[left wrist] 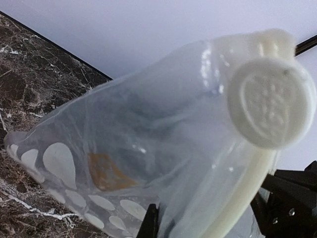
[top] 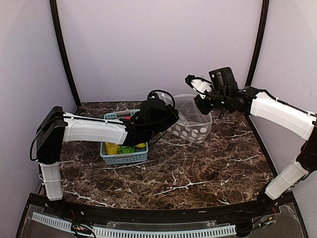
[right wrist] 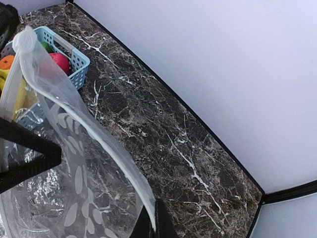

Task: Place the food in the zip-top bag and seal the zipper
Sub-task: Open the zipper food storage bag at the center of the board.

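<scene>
The zip-top bag (top: 190, 124), clear with white dots, hangs open above the table between both grippers. My left gripper (top: 170, 115) is shut on its left mouth edge. In the left wrist view the bag (left wrist: 148, 134) fills the frame round the gripper (left wrist: 161, 223). My right gripper (top: 202, 102) is shut on the right mouth edge. In the right wrist view the zipper (right wrist: 84, 111) runs down into the gripper (right wrist: 157, 223). The food lies in the blue basket (top: 124, 157): a red apple (right wrist: 60, 62), an orange (right wrist: 7, 62), and yellow (top: 112, 148) and green (top: 130, 148) pieces.
The basket (right wrist: 79, 62) stands left of the bag, under my left forearm (top: 94, 130). Lilac walls close the back and both sides. An orange-brown patch (left wrist: 106, 171) shows through the bag film; I cannot tell what it is.
</scene>
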`<state>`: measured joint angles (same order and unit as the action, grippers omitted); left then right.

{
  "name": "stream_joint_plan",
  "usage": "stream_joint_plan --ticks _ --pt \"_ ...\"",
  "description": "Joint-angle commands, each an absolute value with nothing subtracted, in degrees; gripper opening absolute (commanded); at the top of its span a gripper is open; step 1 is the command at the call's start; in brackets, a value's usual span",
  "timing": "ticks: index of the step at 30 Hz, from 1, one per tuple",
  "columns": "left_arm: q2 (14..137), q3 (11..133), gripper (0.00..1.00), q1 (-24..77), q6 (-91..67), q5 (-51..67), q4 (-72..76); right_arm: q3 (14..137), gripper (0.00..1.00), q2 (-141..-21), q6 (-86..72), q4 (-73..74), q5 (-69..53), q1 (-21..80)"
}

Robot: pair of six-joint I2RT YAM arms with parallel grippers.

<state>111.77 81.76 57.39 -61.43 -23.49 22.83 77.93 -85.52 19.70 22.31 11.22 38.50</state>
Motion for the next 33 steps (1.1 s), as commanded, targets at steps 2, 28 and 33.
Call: stream_joint_plan --ticks 2,28,33 --pt "111.32 81.11 0.01 57.53 -56.55 -17.20 25.68 81.02 0.00 -87.47 21.12 17.32 9.91 36.42" --pt "89.95 73.02 0.68 45.09 -18.90 -16.41 -13.42 77.09 0.00 -92.37 16.29 15.84 -9.35 25.38" --pt "90.73 76.60 0.71 45.01 -16.44 -15.30 -26.13 73.76 0.00 -94.43 14.59 17.44 -20.34 25.55"
